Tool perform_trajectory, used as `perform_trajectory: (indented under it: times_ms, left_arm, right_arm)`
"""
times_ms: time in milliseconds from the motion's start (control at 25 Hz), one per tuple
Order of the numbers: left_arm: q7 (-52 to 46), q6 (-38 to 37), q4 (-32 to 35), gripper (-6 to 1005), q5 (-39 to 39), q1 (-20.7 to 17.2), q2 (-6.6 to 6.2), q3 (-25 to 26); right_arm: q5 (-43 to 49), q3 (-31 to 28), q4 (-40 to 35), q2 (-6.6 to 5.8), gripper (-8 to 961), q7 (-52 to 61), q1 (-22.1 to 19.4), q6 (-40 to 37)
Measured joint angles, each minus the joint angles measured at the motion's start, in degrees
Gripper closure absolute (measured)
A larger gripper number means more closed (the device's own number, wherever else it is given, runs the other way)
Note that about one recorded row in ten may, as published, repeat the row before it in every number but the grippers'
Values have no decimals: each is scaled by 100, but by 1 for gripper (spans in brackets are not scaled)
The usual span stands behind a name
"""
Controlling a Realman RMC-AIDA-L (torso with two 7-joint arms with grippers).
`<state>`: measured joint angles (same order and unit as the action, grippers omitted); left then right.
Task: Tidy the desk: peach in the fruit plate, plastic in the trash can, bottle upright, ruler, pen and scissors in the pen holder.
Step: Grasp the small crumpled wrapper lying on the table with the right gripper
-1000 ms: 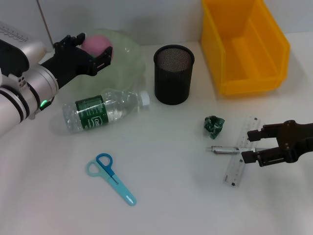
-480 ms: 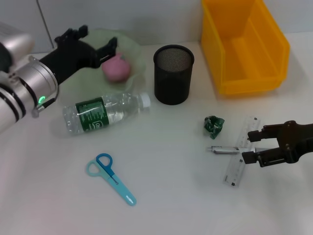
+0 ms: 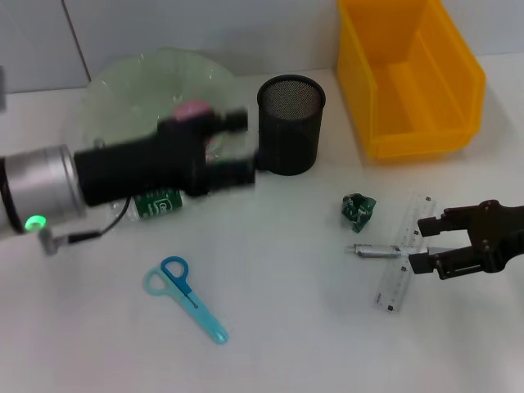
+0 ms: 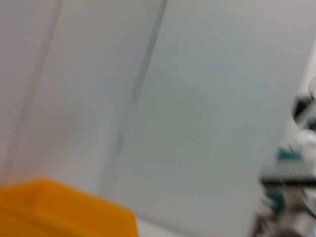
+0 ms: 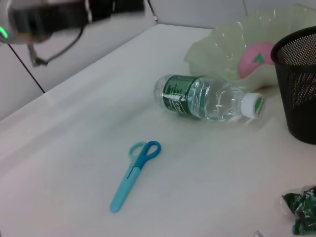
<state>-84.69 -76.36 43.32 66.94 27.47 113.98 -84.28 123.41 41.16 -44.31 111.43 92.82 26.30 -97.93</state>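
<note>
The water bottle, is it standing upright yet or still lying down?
Lying down. The bottle rests on its side on the table, capped end toward the mesh pen holder.

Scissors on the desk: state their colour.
The scissors are blue, one handle ring darker and one lighter; the right wrist view shows them best.

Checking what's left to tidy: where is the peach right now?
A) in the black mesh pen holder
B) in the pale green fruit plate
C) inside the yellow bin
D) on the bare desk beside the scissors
B: the right wrist view shows the pink peach resting in the pale green plate.
</note>
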Motion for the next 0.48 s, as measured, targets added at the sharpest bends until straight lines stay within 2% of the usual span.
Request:
perform_trajectory:
  times_ms: [200,280,320,360,400,480]
  left_arm:
    - [-157,-298,40,156,1496,-10,-9,407]
    - [-221,-305,59,157,2290,33,31,467]
    - [-221,-305,59,157,2290,33,31,467]
    - [-226,-285,59,157,2657,52,100,553]
    - [-226,-285,59,157,2657,52,100,553]
    - [-184,-274,59,157,3046,65,196,733]
  right_arm:
    - [0,-3,-8,-9,142,7,-2,-15]
    - [0,-3,-23,-15,143,16,-3,-20]
    - [0,-3,-23,-15,143,16,-3,-20]
    - [3,1,-55,-20,143,45,-2,-28]
    - [3,1,-55,-20,143,45,-2,-28]
    - [12,24,-96,-24,143,73,-1,-39]
